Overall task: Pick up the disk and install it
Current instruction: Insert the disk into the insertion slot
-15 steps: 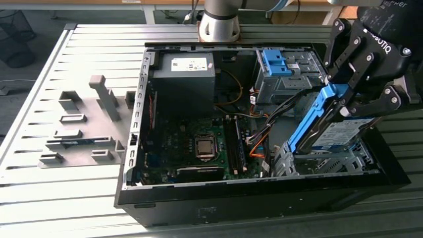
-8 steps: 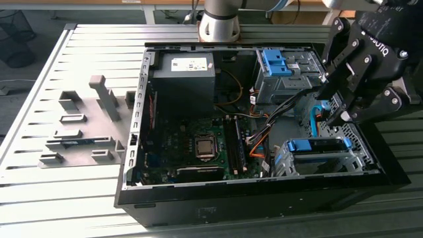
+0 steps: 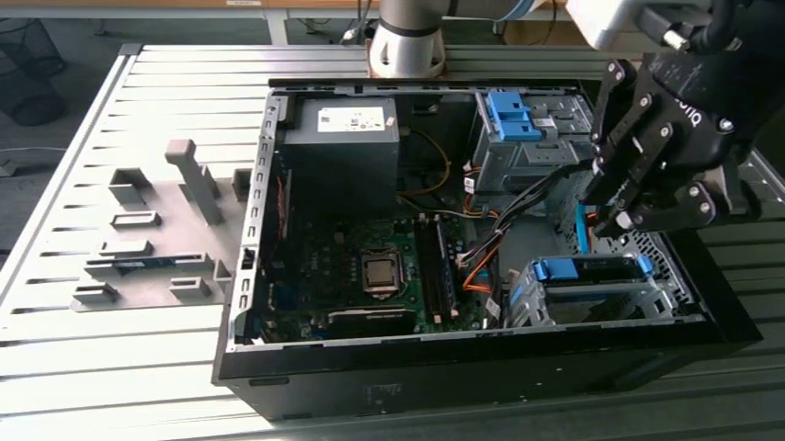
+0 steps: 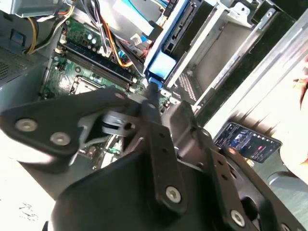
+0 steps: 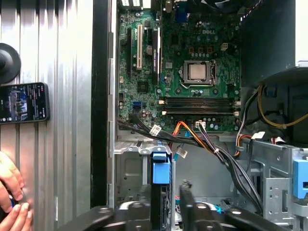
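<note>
Pick-up looks done: the black claw gripper [image 3: 609, 213] hangs over the open black computer case [image 3: 491, 354], its jaws part open and clear of the disk [image 5: 161, 172], a flat silver hard drive in a blue plastic frame, standing on edge. Installing is still left, I judge: the disk sits at the mouth of the grey sheet-metal drive cage [image 5: 130, 166] beside the green motherboard [image 5: 192, 72], not yet seated

Bright daylight; glare on worktop [image 3: 73, 303] away from pincer [image 3: 613, 211]; case [image 3: 466, 372] interior below pincer shadowed; pincer soft-focus close in second wrist view.
</note>
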`<action>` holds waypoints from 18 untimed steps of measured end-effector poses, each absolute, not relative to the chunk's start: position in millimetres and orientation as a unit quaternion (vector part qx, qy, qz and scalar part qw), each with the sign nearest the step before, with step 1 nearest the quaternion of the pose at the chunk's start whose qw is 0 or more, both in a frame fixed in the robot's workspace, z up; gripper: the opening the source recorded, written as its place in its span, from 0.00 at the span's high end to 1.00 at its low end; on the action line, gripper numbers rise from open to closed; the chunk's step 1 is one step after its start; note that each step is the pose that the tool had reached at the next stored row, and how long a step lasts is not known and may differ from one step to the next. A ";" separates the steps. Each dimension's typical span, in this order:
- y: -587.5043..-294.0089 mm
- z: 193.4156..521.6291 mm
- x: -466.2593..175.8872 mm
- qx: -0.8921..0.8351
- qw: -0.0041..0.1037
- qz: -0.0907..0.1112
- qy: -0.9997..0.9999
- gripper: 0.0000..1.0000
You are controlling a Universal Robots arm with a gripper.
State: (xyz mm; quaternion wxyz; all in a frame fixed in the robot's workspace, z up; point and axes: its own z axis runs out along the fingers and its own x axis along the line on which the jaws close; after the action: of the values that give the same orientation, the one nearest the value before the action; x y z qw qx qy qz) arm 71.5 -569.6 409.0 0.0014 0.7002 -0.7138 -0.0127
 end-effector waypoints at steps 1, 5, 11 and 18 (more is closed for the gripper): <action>-569.6 407.2 71.5 0.700 0.001 -0.013 -0.714 0.64; -569.6 399.7 71.5 0.700 0.001 -0.013 -0.714 0.82; -569.6 394.5 71.5 0.700 0.001 -0.013 -0.714 0.89; -569.6 393.1 71.5 0.700 0.001 -0.013 -0.714 0.89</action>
State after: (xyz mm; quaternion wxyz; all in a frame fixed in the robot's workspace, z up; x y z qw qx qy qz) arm 71.5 -569.6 393.1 0.0012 0.7002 -0.7138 -0.0129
